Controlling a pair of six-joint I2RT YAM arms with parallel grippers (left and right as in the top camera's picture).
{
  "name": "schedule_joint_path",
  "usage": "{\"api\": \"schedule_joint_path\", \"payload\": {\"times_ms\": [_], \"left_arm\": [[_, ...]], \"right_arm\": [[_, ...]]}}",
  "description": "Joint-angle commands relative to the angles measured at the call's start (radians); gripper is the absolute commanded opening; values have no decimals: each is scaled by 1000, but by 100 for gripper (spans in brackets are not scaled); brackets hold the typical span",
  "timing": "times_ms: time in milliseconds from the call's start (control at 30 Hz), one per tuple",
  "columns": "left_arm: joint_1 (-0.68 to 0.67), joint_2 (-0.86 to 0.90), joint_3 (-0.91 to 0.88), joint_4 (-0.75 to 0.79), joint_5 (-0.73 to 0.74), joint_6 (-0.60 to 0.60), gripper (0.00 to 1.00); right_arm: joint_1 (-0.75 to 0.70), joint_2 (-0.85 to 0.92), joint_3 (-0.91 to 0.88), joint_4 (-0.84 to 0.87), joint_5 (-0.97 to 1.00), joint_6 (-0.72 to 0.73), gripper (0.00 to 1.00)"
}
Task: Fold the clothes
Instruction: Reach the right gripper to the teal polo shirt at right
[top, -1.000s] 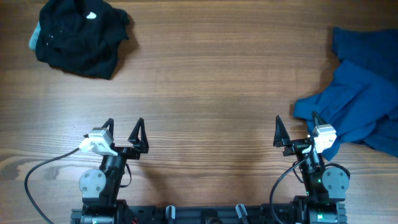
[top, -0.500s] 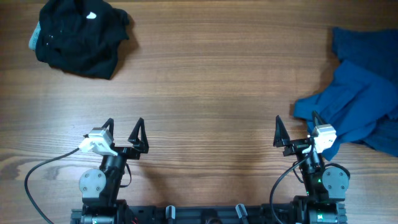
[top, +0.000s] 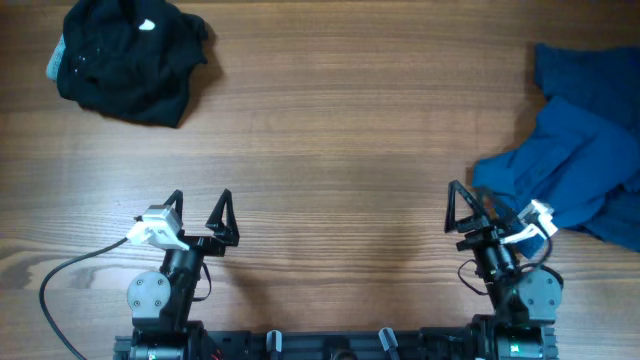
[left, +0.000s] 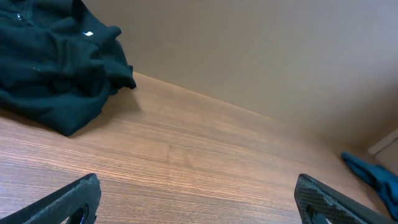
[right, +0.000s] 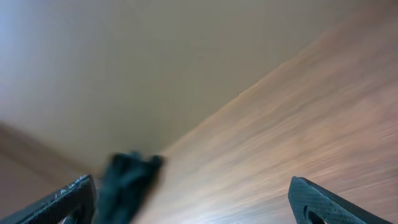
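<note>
- Overhead view: the wooden table (top: 330, 130) carried two heaps of clothes, well apart, one toward each far corner.
- The black garment (top: 125, 60) lay crumpled at the far left corner. A small white tag (top: 147, 26) showed on top, and a pale-blue scrap (top: 54, 63) stuck out at its left edge.
- The blue garment (top: 585, 160) lay bunched at the right edge, partly cut off by the frame. Darker blue folds showed at its far and near ends; whether they were a separate piece could not be told.
- Neither heap was folded.
- The left gripper (top: 198, 200) sat at the near left. Its jaws were spread wide with nothing between them, well apart from the black garment.
- The right gripper (top: 472, 198) sat at the near right, wrist rolled a little, jaws likewise wide and empty. The nearest corner of the blue garment lay just beside it; contact could not be judged.
- Left wrist view: both fingers (left: 71, 198) stood in the lower corners with bare wood between them. The black garment (left: 50, 62) lay at upper left by the wall (left: 249, 43), and a tip of blue cloth (left: 376, 177) showed at the right edge.
- Right wrist view: it was blurred. The fingers (right: 65, 198) stood in the lower corners over bare wood. A dark smear (right: 127, 180) lay at the far table edge, too blurred to name.
- A black cable (top: 60, 285) looped beside the left arm's base.
</note>
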Motion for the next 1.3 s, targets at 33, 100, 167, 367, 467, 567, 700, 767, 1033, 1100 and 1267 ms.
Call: {"api": "schedule_joint_path", "payload": {"times_ms": [33, 100, 167, 367, 467, 567, 700, 767, 1033, 1100, 1267], "left_arm": [[-3, -6, -7, -3, -16, -2, 100], [-3, -6, -7, -3, -16, -2, 100], [-3, -6, -7, -3, -16, -2, 100], [-3, -6, -7, -3, -16, -2, 100], [-3, -6, -7, -3, -16, -2, 100], [-3, -6, -7, -3, -16, -2, 100], [-3, -6, -7, -3, -16, -2, 100], [-3, -6, -7, -3, -16, -2, 100], [-3, -6, -7, -3, -16, -2, 100], [-3, -6, -7, -3, -16, -2, 100], [-3, -6, -7, -3, -16, -2, 100]], "right_arm": [[-3, -4, 0, 192, -283, 47, 100], [-3, -4, 28, 241, -331, 4, 100], [-3, -3, 73, 231, -328, -32, 100], [-3, 74, 305, -56, -147, -237, 100], [-3, 190, 454, -248, -47, -347, 99], [-3, 335, 589, -389, 85, -375, 100], [-3, 546, 764, -549, 238, -388, 100], [-3, 664, 858, -621, 280, -431, 100], [-3, 1089, 1221, -892, 438, -482, 100], [-3, 1146, 1256, -907, 438, -515, 100], [-5, 1219, 1260, -931, 553, -557, 100]]}}
